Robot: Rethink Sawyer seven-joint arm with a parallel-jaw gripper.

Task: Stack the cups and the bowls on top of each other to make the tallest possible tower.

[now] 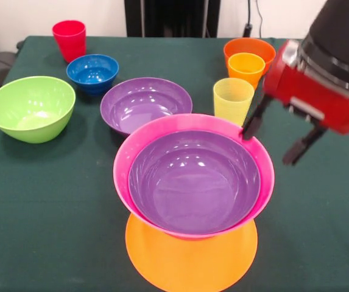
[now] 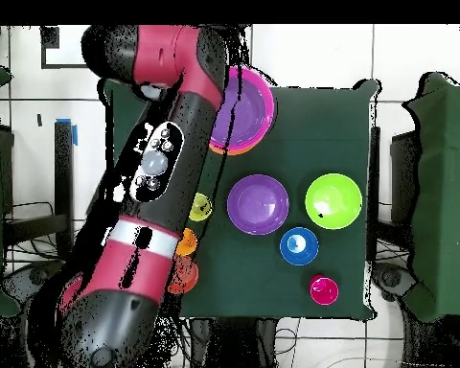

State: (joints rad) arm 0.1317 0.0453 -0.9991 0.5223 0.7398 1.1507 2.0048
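The tower stands near the front of the table: a pink bowl (image 1: 125,164) rests on a wide orange disc (image 1: 192,255), and a purple bowl (image 1: 192,179) nests inside the pink one. In the overhead view the arm partly covers the tower (image 2: 248,101). My gripper (image 1: 267,148) hangs open and empty just right of the pink bowl's rim, its left finger (image 1: 251,121) close to that rim. Loose on the cloth are a second purple bowl (image 1: 144,103), a lime green bowl (image 1: 31,108), a blue bowl (image 1: 92,72), a red cup (image 1: 69,39) and a translucent yellow cup (image 1: 232,99). An orange-yellow cup (image 1: 246,68) stands before a red-orange bowl (image 1: 249,45).
A dark green cloth (image 1: 46,201) covers the table. From above, the loose purple bowl (image 2: 258,204), green bowl (image 2: 333,201), blue bowl (image 2: 298,246) and red cup (image 2: 323,289) lie right of the arm (image 2: 162,172). The yellow cup (image 2: 201,206) sits beside the arm.
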